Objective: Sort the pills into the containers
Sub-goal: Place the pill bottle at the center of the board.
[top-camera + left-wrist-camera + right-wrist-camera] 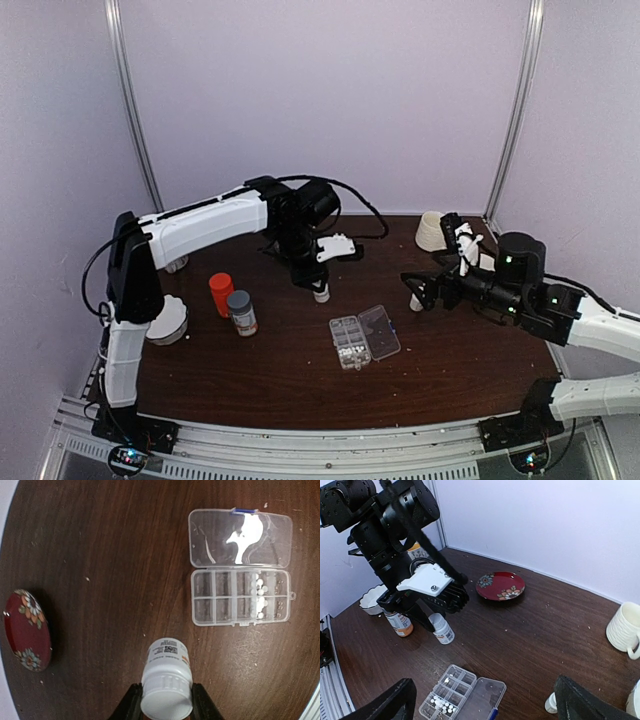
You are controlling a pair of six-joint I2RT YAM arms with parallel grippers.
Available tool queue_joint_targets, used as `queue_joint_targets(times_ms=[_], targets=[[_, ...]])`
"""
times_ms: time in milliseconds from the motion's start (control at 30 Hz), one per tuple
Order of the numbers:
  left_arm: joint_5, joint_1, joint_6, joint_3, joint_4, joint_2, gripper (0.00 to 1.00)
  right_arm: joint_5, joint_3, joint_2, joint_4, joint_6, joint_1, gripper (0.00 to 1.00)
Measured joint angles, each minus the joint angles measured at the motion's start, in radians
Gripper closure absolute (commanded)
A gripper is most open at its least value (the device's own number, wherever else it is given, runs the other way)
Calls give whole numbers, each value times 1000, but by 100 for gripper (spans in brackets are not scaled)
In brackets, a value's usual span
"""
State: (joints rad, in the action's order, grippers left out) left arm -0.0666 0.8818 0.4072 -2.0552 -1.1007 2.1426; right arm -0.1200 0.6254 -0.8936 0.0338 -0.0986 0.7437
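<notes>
Bottle work looks to be the step in hand. The left pincer (166, 706) is clamped on a small white bottle (166, 680), which stands upright between its fingers, seemingly capped. Ahead of that pincer and off to its right the organizer box (225, 598) lies flat on the table (100, 555), with its lid (215, 535) swung fully back. The pills (260, 597) sit as a pale cluster in cells (202, 610) toward the box's far end; the nearer ones look bare. The right pincer (420, 290) gapes wide, gripping nothing. A second white bottle (550, 702) stands just beside one finger, and the box lies ahead between both. Next, I judge, the held bottle needs uncapping, then a careful tilt over an unfilled cell.
</notes>
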Motion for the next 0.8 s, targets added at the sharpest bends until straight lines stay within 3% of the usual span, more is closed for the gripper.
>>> queue_joint_targets(times_ms=[633, 800], targets=[[0, -169, -269, -216, -78, 278, 98, 104, -101, 132, -45, -92, 0, 0], [-7, -194, -291, -240, -77, 294, 69, 105, -101, 136, -46, -92, 0, 0]])
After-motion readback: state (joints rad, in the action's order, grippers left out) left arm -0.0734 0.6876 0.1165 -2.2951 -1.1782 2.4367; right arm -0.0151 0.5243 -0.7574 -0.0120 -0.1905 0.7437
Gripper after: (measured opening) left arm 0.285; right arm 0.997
